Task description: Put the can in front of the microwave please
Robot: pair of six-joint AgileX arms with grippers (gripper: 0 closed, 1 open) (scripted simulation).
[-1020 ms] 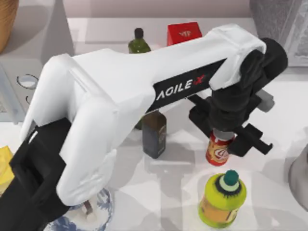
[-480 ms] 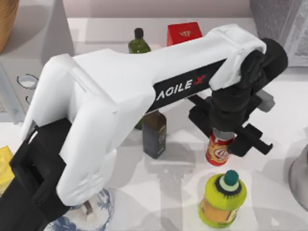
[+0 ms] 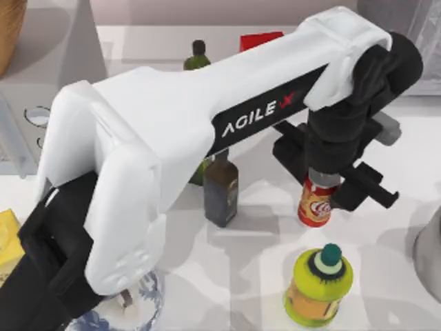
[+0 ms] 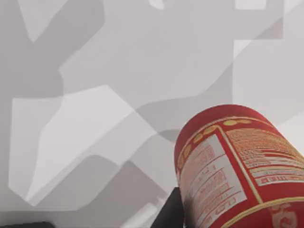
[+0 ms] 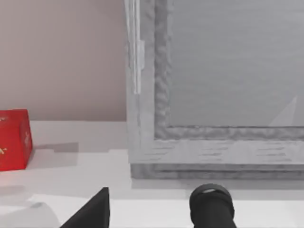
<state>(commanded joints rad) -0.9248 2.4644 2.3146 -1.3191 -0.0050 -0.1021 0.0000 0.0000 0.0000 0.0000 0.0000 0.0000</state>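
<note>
1. Worktop (image 3: 386,227) pale, marbled grey-white, crossed by angular shadows, backed by plain beige wall.
2. Left tool (image 3: 324,187) clenched on can (image 3: 315,205), right of centre.
3. Microwave (image 3: 41,62) at far left.
4. Right tool (image 5: 156,209): grip state cannot be told.

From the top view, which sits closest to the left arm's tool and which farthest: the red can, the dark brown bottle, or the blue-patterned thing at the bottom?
1. The can: right at the left tool, which grips its top.
2. The dark brown bottle: to the tool's left, mid-table.
3. The blue-patterned thing: farthest, by the bottom edge, lower left.
</note>
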